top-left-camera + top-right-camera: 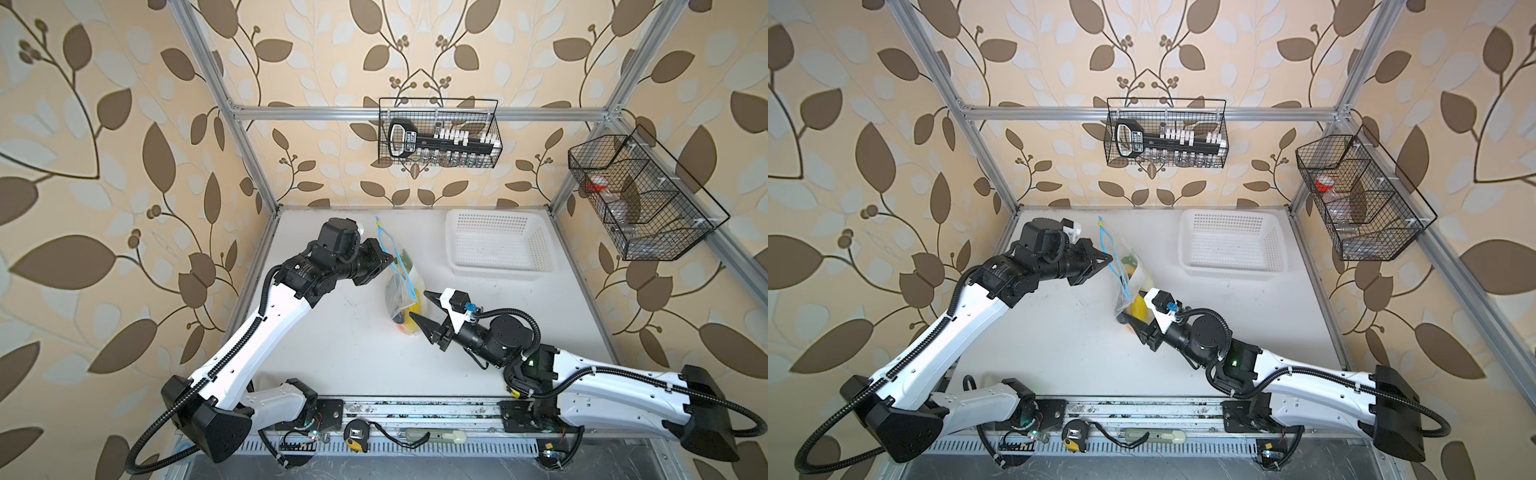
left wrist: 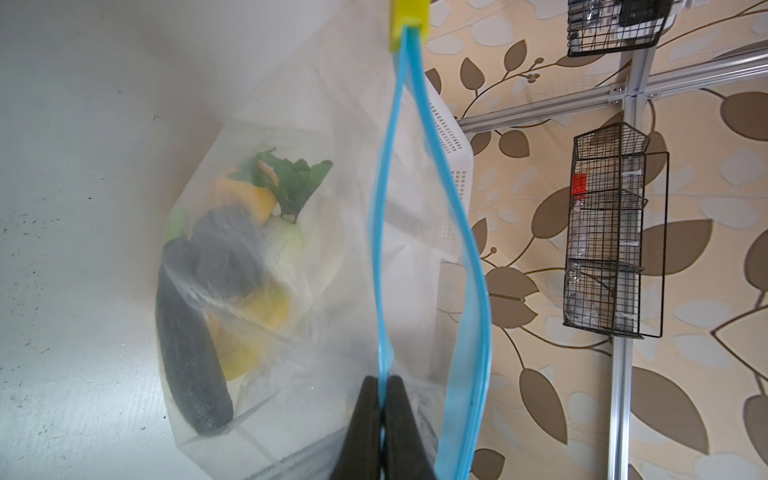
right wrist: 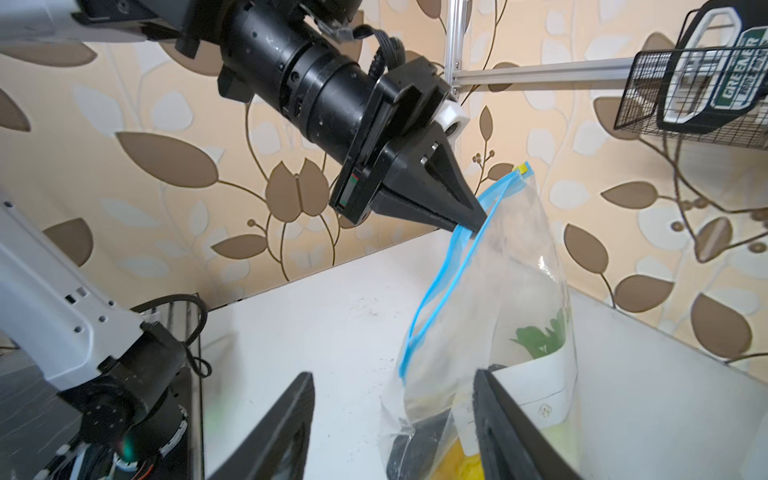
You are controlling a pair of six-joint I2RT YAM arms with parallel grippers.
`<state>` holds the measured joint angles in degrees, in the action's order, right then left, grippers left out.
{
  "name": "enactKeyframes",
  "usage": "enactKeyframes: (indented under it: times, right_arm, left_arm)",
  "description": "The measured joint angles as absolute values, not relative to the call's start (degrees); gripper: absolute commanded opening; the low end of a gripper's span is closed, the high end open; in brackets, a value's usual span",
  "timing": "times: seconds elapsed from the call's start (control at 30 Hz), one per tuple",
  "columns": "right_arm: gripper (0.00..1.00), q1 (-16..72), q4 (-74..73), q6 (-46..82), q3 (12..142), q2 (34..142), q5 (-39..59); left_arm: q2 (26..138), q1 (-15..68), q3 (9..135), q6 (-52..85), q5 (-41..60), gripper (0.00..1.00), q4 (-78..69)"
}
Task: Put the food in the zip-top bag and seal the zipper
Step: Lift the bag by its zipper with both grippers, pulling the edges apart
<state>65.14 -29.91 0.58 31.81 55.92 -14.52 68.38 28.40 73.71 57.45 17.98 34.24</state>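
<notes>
In both top views we see the zip-top bag held upright mid-table, with the food inside. In the left wrist view, the left gripper is clenched on one lip of the gaping zipper. In the right wrist view, the right gripper is spread by the near end of the bag's zipper, grasping nothing.

top views: overhead, whole table | wrist views: close, both facing zip-top bag

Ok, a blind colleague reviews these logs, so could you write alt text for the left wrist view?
The left gripper is shut on one lip of the light-blue zipper of the zip-top bag, whose mouth gapes open up to the yellow slider. Toy food shows through the plastic: dark green, orange, yellow and leafy green. A white basket stands behind.
</notes>
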Motion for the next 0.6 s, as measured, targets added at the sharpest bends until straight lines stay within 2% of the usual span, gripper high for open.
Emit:
enactKeyframes:
  times: [0.1, 0.23, 0.43, 0.6]
  right_arm:
    - [0.45, 65.1, -33.1, -0.4, 31.8, 58.0, -16.2]
    - [0.38, 65.1, -35.8, -1.4, 31.8, 60.1, -17.0]
    - [0.21, 65.1, -37.5, -2.7, 32.0, 63.0, -17.6]
    - [0.18, 65.1, -38.0, -3.2, 32.3, 63.5, -18.5]
  left_arm:
    - [68.4, 28.4, 73.7, 57.5, 18.0, 0.06, 34.2]
    - [68.4, 28.4, 73.7, 57.5, 18.0, 0.06, 34.2]
    - [68.4, 28.4, 73.7, 57.5, 18.0, 0.06, 34.3]
    - [68.4, 28.4, 73.7, 57.4, 18.0, 0.06, 34.3]
